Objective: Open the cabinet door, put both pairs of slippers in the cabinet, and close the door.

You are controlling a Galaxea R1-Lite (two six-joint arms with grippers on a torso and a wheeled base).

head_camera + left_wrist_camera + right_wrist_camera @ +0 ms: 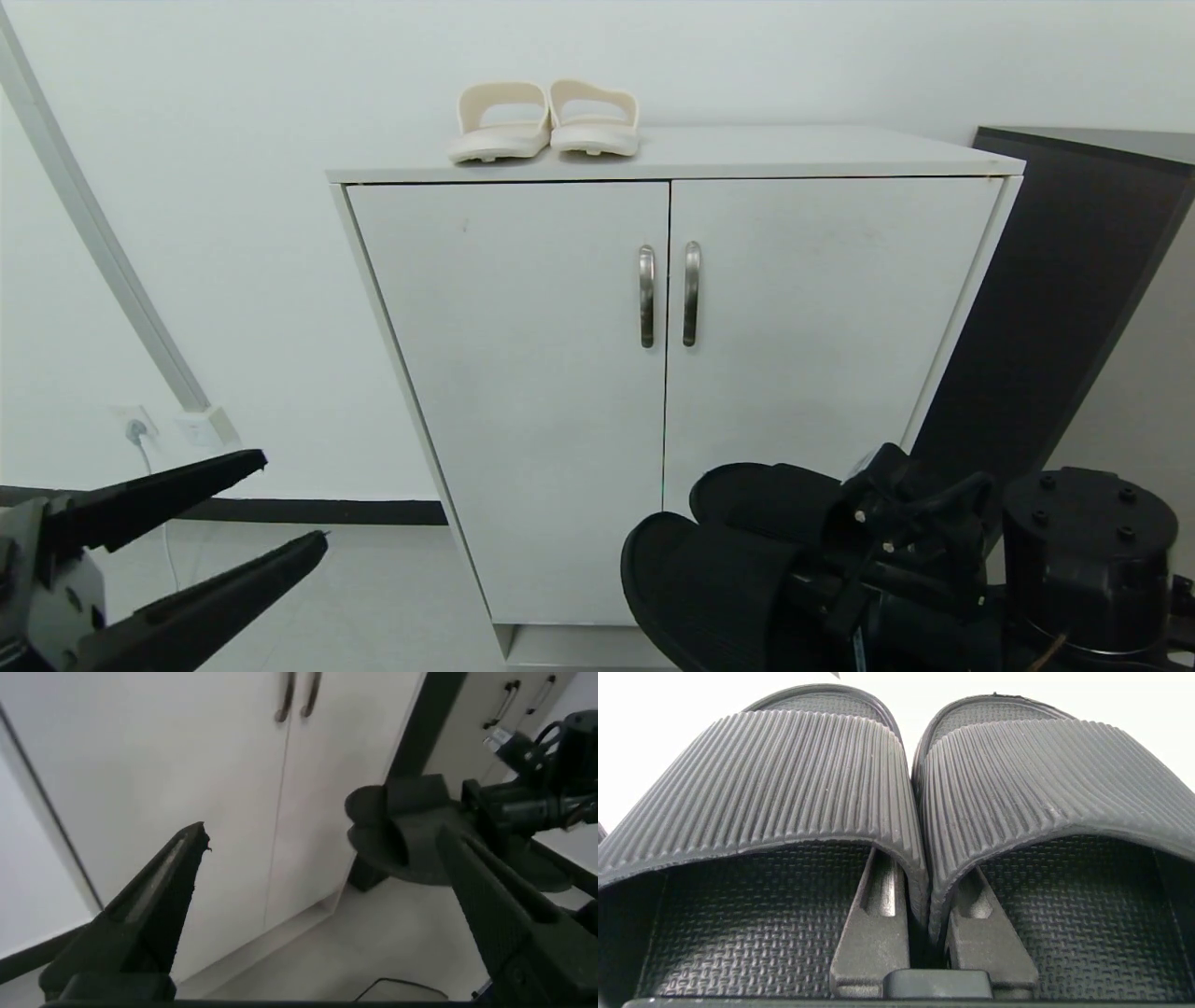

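In right hand (923, 873), black slippers (813, 775): matt and rubbery-looking. The straps are finely ribbed and the footbeds are stamped with a small raised grid. The fingers (873, 924) of that hand: smooth dark plastic with a faint sheen. On left hand (291, 497): matt black, plastic-looking. Ahead of both hands, cabinet (523, 392): smooth matt white panels with a few faint scuffs. Its handles (646, 297): brushed metal, satin gloss. Above the hands, cream slippers (546, 121): smooth, matt, foam-like.

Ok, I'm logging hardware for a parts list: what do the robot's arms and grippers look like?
The left gripper has two long, tapering black fingers on a grey body with holes. The right gripper has flat dark grooved fingers; its arm is black, with a round bolted joint cap.
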